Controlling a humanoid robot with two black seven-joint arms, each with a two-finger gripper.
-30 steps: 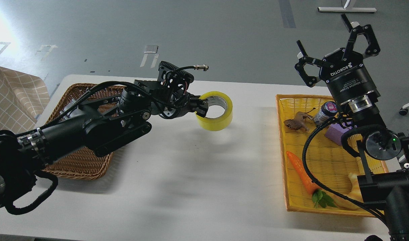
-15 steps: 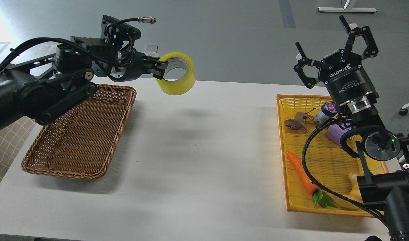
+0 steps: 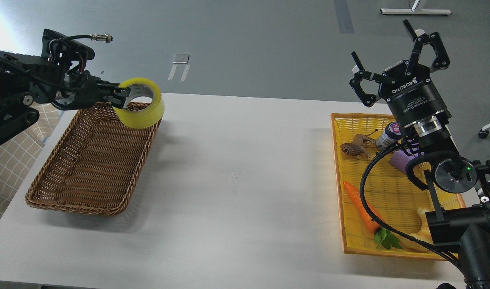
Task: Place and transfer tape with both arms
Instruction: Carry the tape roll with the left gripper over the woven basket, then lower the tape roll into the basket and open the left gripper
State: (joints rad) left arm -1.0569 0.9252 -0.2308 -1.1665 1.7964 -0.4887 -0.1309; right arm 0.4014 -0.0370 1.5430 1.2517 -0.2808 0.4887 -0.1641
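The yellow tape roll (image 3: 142, 107) hangs in the air over the far right corner of the brown wicker basket (image 3: 84, 160). My left gripper (image 3: 119, 97) is shut on the roll's left wall, one finger inside the grey-white core. The left arm comes in from the upper left. My right gripper (image 3: 395, 56) is open and empty, fingers spread, raised above the far end of the yellow tray (image 3: 351, 241) at the right.
The yellow tray holds a brown toy animal (image 3: 354, 147), a small jar (image 3: 388, 135), a purple block (image 3: 401, 160), a carrot (image 3: 363, 210) and a pale object partly hidden by my right arm. White table (image 3: 236, 180) lies between basket and tray.
My left gripper has carried the tape from the table's middle up and leftward, now over the wicker basket's far right corner. The right gripper has barely moved.
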